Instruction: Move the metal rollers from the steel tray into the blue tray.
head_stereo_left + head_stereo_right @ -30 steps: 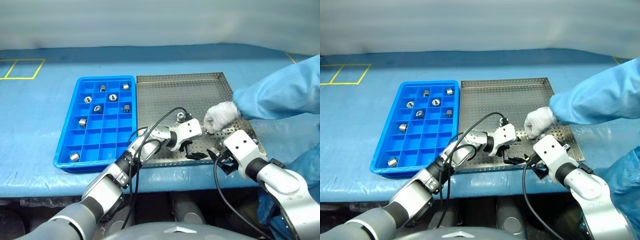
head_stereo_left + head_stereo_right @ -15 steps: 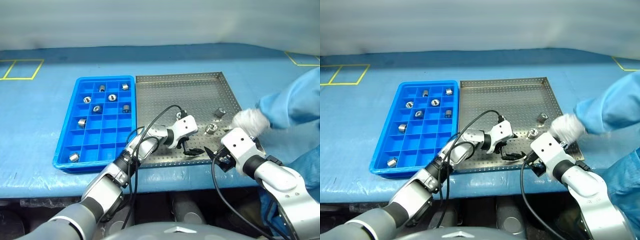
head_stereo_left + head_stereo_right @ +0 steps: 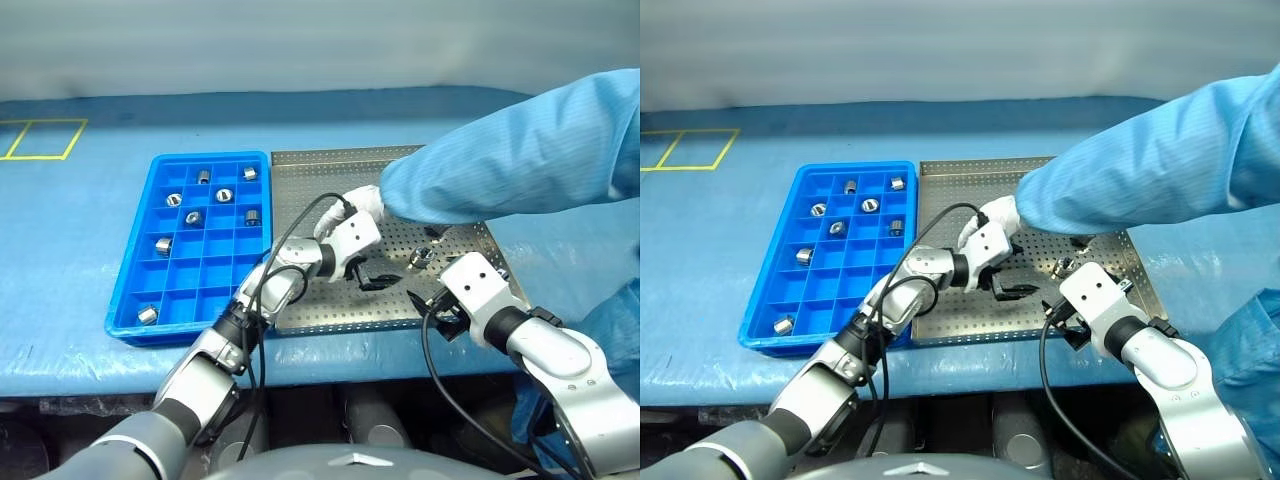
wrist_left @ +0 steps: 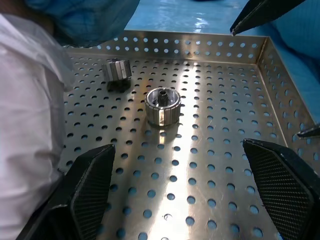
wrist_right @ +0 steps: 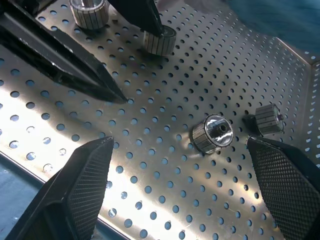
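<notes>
1. Left eye view: my left claw [image 3: 378,280] hangs over the near middle of the steel tray [image 3: 330,190], fingers spread wide and gripping nothing.
2. My right claw [image 3: 428,308] sits at the steel tray's near right corner, also spread wide and empty.
3. A person's white-gloved hand [image 3: 352,205] rests against the white housing of my left wrist, above the middle of the steel tray; the blue sleeve [image 3: 500,160] behind it crosses the tray's right half.
4. The blue tray [image 3: 130,305] lies on the bench [image 3: 80,200], touching the steel tray's left edge.
5. Eight metal rollers [image 3: 225,195] sit in the blue tray: six in compartments toward its far end, one midway down its left side, one in the near left corner compartment.
6. On the steel tray, one roller [image 3: 420,258] shows just right of my left claw, below the sleeve.
7. Left wrist view: between my spread fingers [image 4: 90,190] a roller [image 4: 162,106] stands upright on the perforated steel, hole upward, and a second one [image 4: 118,70] lies farther off, next to the glove.
8. Right wrist view: four rollers lie on the steel tray. One stands upright between my fingertips, another [image 5: 268,118] is close beside it near the tray's rim, and two more [image 5: 159,42] are farther off by the dark fingers of my left claw.
</notes>
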Motion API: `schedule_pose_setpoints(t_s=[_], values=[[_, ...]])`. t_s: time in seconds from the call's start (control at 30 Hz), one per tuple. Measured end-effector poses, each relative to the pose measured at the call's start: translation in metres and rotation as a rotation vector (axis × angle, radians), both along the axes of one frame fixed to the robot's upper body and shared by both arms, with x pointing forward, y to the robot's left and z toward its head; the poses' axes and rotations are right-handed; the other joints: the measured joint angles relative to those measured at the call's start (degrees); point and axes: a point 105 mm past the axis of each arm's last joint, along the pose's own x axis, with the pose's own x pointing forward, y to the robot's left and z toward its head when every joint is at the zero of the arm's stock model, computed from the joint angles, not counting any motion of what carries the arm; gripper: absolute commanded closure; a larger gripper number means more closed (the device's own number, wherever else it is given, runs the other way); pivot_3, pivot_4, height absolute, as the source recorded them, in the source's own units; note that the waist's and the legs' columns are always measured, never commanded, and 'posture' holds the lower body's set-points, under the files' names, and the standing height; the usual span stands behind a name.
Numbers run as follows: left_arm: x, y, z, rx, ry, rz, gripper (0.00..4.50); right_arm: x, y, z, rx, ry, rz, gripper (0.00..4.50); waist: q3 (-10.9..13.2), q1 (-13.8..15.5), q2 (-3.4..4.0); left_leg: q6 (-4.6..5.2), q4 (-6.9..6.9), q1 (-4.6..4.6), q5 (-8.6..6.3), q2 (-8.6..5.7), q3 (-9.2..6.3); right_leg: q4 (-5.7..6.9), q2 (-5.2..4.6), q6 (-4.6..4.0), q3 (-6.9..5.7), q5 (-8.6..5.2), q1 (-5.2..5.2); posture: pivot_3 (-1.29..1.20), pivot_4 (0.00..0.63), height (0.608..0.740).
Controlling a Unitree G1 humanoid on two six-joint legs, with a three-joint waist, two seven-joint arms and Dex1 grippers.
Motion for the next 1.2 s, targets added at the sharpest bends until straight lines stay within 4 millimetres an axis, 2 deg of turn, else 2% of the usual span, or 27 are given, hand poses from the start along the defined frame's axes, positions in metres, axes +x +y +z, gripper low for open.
schedule_pose_setpoints(t_s=[0.1, 0.23, 0.33, 0.47, 0.67, 0.83, 1.03, 1.2], values=[[-0.002, 0.01, 0.009, -0.041, 0.004, 0.024, 0.03, 0.001, 0.002, -0.001, 0.002, 0.0, 0.009, 0.0, 0.0, 0.2, 0.0, 0.0, 0.01, -0.01, 0.0, 0.01, 0.0, 0.0, 0.02, 0.0, 0.01, 0.0, 0.01, -0.11, 0.15, 0.74], [0.0, 0.013, 0.033, -0.123, -0.034, 0.047, 0.03, 0.004, 0.004, 0.001, 0.005, -0.011, 0.023, 0.0, 0.0, 0.9, 0.0, 0.0, 0.05, 0.0, 0.0, 0.0, 0.04, -0.02, 0.02, 0.05, 0.07, 0.03, 0.03, -0.1, 0.15, 0.74], [0.011, 0.021, 0.042, -0.139, -0.066, 0.12, 0.03, 0.005, 0.004, 0.0, 0.005, -0.01, 0.025, 0.0, 0.0, 1.1, -0.01, 0.0, 0.05, 0.01, 0.0, 0.01, 0.03, -0.01, 0.04, 0.06, 0.07, 0.04, 0.03, -0.1, 0.15, 0.74], [0.034, 0.03, 0.048, -0.06, -0.144, 0.245, 0.03, 0.01, 0.003, -0.001, 0.008, -0.012, 0.036, 0.0, 0.0, 1.2, 0.0, 0.0, 0.07, 0.01, 0.0, 0.0, 0.04, -0.02, 0.05, 0.1, 0.1, 0.06, 0.04, -0.1, 0.15, 0.74], [0.037, 0.036, 0.013, 0.17, -0.146, 0.236, 0.03, 0.017, 0.02, -0.006, 0.076, -0.016, 0.09, 0.0, 0.0, 1.2, -0.01, 0.0, -0.03, -0.01, 0.0, 0.01, 0.03, -0.02, 0.08, 0.1, 0.11, 0.07, -0.03, -0.11, 0.15, 0.74], [0.037, 0.038, 0.006, 0.235, -0.152, 0.225, 0.03, 0.016, 0.04, -0.005, 0.189, -0.014, 0.151, 0.0, 0.0, 1.2, 0.0, 0.0, -0.02, 0.0, 0.0, 0.03, 0.04, -0.02, 0.09, 0.11, 0.11, 0.07, -0.02, -0.11, 0.15, 0.74], [0.044, 0.055, -0.016, 0.355, -0.125, 0.27, 0.03, 0.016, 0.043, -0.01, 0.208, 0.005, 0.153, 0.0, 0.0, 1.1, 0.0, 0.0, -0.01, 0.0, 0.0, 0.03, 0.05, 0.0, 0.09, 0.1, 0.13, 0.07, -0.04, -0.11, 0.15, 0.74], [0.046, 0.059, -0.017, 0.38, -0.139, 0.282, 0.03, 0.017, 0.046, -0.01, 0.21, 0.005, 0.16, 0.0, 0.0, 1.1, 0.0, 0.0, -0.01, 0.0, 0.0, 0.03, 0.06, -0.01, 0.09, 0.1, 0.13, 0.07, -0.02, -0.11, 0.15, 0.74]])
